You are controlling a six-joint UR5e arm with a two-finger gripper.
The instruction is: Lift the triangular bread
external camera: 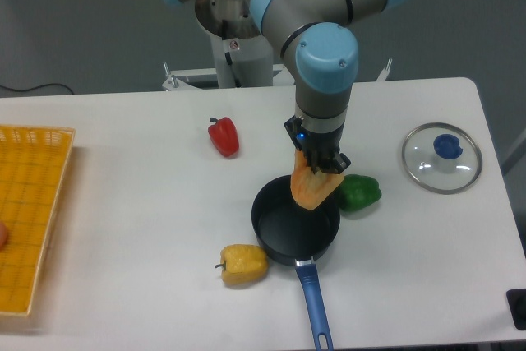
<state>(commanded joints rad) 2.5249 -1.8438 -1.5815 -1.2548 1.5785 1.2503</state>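
Note:
The triangular bread [309, 188], an orange-tan wedge with its point down, hangs in the air over the far rim of the black pan [294, 230]. My gripper [319, 160] is shut on the bread's top edge, its fingers mostly hidden by the wrist above. The bread does not touch the pan.
A green pepper [357, 192] lies just right of the pan, close to the bread. A yellow pepper [243, 264] sits at the pan's left, a red pepper [223, 136] farther back. The pan's blue handle [314, 306] points to the front edge. A glass lid [441, 158] lies right, an orange basket [29, 213] far left.

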